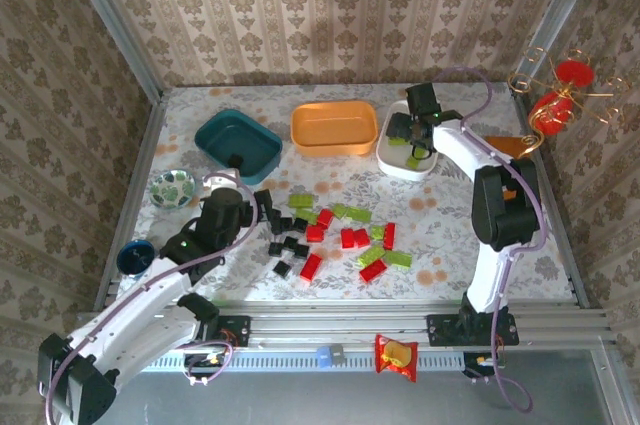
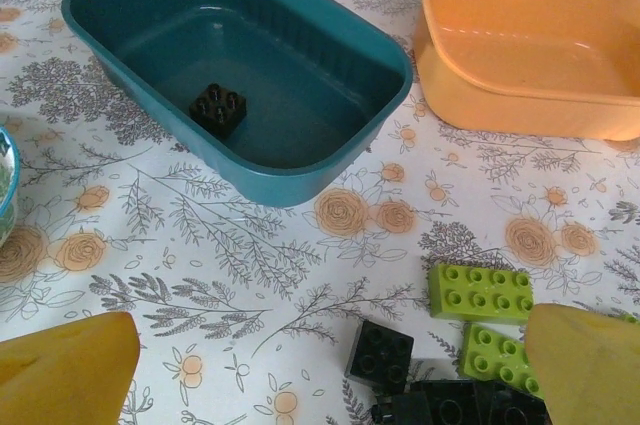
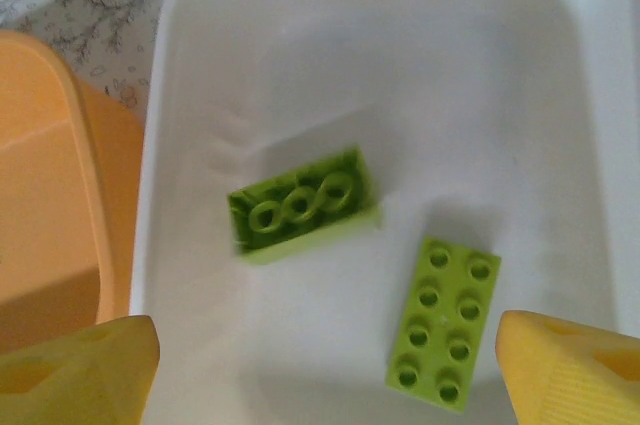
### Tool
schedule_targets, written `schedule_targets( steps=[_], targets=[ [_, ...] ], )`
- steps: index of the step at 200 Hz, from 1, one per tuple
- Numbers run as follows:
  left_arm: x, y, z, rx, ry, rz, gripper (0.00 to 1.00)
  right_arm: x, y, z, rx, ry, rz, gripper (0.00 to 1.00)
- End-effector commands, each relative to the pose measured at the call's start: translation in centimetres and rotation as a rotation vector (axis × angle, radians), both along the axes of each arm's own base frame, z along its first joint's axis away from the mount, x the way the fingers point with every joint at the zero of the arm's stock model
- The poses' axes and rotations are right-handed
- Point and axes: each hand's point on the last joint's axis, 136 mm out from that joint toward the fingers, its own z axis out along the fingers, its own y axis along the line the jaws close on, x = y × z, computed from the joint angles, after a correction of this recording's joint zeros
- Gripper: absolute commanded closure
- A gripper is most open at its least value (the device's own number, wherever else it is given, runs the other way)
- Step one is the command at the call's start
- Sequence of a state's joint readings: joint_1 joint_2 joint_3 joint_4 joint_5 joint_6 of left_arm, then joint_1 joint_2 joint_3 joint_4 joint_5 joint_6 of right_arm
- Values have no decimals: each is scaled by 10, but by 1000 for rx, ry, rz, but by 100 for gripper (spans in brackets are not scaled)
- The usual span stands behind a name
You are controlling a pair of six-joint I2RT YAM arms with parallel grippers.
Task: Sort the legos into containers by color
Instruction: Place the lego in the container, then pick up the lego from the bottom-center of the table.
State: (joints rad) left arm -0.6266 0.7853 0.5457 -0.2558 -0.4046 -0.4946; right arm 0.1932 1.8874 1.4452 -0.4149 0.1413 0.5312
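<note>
Floral tabletop (image 1: 440,230): right jaws spread empty over white tray (image 3: 500,95) holding two green bricks (image 3: 445,320); left jaws also spread.

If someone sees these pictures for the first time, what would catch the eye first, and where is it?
First, the scatter of black, red and lime green legos in the middle of the flowered table. Behind it, left to right, stand the teal tray holding one black brick, the orange tray and the white tray. The right gripper hangs open over the white tray, where two lime green bricks lie.
</note>
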Motion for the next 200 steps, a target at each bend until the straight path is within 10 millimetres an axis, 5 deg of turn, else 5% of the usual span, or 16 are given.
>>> schedule_targets(
  steps=[1,43,108,150,200],
  targets=[
    [-1,4,4,-12,14,15,0,-25,17,20,68,-31,30,11],
    [-5,4,-2,-30,43,12,0,-103,52,-7,29,48,126,13],
    [-11,9,-17,-39,65,21,0,-205,60,-32,86,149,187,28],
    [-11,21,-10,-24,51,79,0,-234,70,-73,152,268,208,46],
    [-17,47,23,-32,-38,182,0,-241,78,-83,173,257,241,39]
  ],
)
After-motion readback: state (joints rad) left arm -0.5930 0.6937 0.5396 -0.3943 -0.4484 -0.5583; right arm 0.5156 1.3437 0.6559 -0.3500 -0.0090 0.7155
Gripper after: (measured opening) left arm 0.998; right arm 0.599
